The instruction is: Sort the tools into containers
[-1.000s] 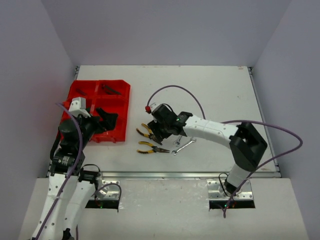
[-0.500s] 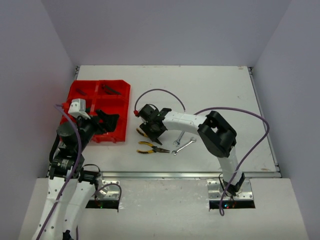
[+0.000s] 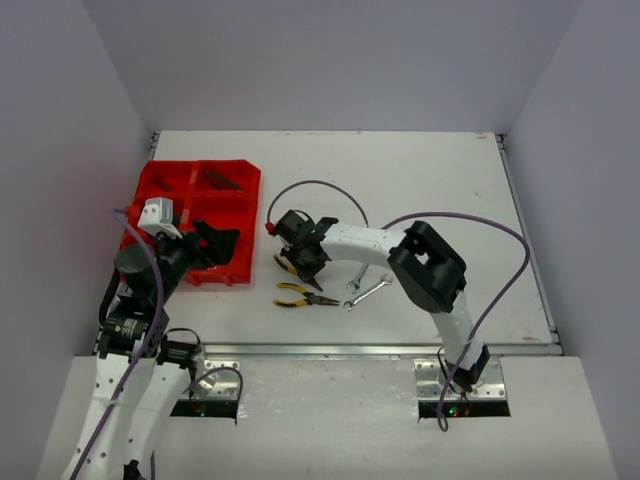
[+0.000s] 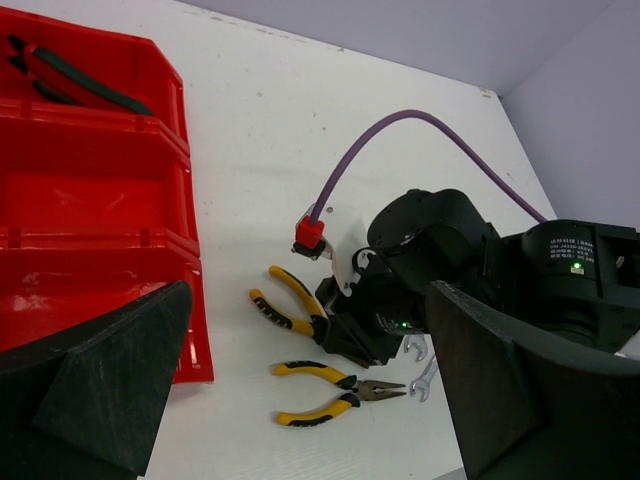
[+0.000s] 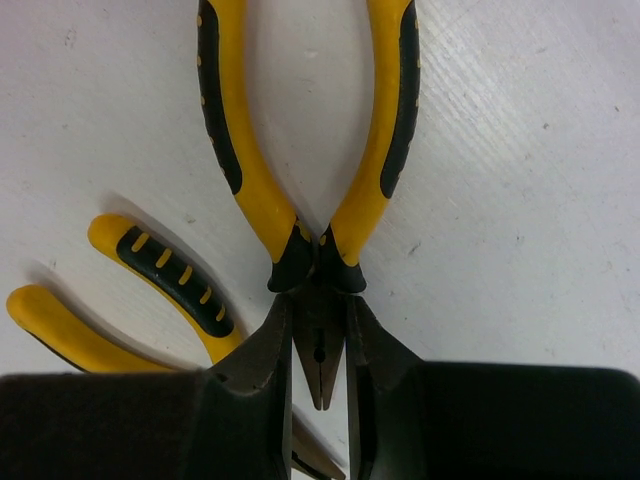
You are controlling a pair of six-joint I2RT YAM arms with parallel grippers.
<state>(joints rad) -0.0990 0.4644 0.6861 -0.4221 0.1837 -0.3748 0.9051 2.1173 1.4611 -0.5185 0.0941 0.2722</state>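
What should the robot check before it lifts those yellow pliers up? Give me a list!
1. Right fingers sit either side of the pliers' nose: ok.
2. Grip squeezed tight: cannot tell.
3. Second pliers free of the fingers: cannot tell, one handle vanishes behind a finger.
4. Red tray has an empty compartment: ok.
5. Left fingers open: ok.

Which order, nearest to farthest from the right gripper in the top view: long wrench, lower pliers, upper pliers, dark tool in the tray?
1. upper pliers: head between the fingers of the right gripper.
2. lower pliers: just beyond, toward the arm bases.
3. long wrench: on the table, right of both pliers.
4. dark tool: far left, in a back compartment of the red tray.
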